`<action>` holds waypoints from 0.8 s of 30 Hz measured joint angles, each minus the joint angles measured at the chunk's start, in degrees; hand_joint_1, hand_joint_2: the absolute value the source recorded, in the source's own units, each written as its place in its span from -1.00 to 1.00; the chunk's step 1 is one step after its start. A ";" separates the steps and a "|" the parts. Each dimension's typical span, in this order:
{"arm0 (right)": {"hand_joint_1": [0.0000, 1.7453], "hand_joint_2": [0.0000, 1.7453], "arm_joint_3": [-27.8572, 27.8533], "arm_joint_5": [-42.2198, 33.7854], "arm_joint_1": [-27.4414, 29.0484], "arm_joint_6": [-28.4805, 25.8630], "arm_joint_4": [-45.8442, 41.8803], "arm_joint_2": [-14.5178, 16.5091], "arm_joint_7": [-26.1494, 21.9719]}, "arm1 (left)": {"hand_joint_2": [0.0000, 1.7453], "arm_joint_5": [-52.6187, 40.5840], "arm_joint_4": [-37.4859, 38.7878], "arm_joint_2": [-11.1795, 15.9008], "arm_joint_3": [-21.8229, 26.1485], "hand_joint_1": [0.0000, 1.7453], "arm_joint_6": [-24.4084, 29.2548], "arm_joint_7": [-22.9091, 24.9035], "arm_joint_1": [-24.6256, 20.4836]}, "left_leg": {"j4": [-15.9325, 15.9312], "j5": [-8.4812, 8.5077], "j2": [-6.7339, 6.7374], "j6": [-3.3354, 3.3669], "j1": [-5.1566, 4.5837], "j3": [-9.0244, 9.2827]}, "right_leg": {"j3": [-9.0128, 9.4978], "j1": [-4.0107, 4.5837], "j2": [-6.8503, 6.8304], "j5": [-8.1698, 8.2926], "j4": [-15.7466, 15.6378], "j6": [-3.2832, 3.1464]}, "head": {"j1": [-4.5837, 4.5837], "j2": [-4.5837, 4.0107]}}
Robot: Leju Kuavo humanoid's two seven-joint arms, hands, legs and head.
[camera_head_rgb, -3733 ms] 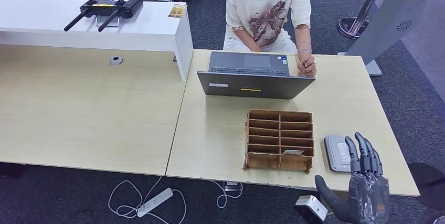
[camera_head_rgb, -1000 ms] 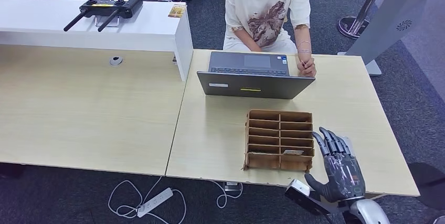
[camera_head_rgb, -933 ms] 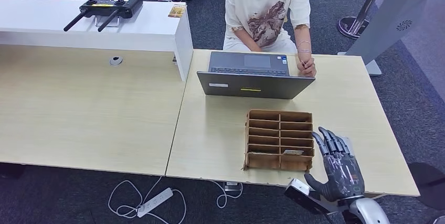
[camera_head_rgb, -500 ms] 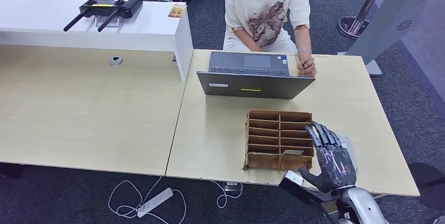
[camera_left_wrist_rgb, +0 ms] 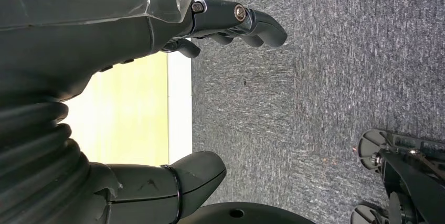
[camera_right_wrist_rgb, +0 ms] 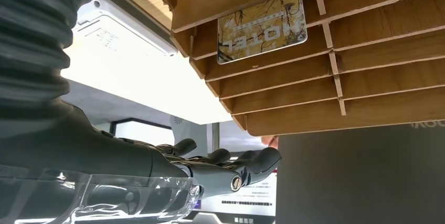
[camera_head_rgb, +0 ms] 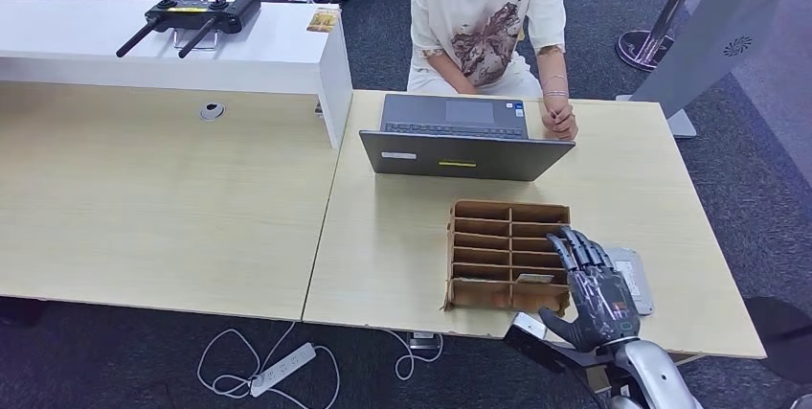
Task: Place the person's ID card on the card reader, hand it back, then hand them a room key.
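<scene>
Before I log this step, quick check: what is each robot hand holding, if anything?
Left robot hand: open, holding nothing, over the floor.
Right robot hand: open, holding nothing, by the card rack.

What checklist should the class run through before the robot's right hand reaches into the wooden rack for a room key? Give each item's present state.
1. Key card in a rack slot: ok.
2. Right hand holding nothing, fingers apart: ok.
3. Right hand by the wooden rack, right side: ok.
4. Card reader free of an ID card: cannot tell, partly hidden.
5. Person seated across the table: ok.
6. Left hand away from the table, holding nothing: ok.
</scene>
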 joint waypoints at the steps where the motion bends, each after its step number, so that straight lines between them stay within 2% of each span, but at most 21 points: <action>1: -1.00 1.00 0.07 -0.11 -0.16 -0.01 0.22 0.00 -0.10 | 1.00 0.02 0.00 0.00 0.00 -1.00 0.01 0.00 0.00 | 0.00 0.00 0.00 0.00 0.00 0.00 | 0.00 0.00 0.00 0.00 0.00 0.00 | 0.00 0.00; 24: -1.00 1.00 1.45 -1.85 -2.67 -0.81 3.68 0.00 -1.04 | 1.00 0.42 0.00 0.00 0.00 -1.00 0.19 0.02 0.00 | 0.00 0.00 0.00 0.00 0.00 0.00 | 0.00 0.00 0.00 0.00 0.00 0.00 | 0.00 0.00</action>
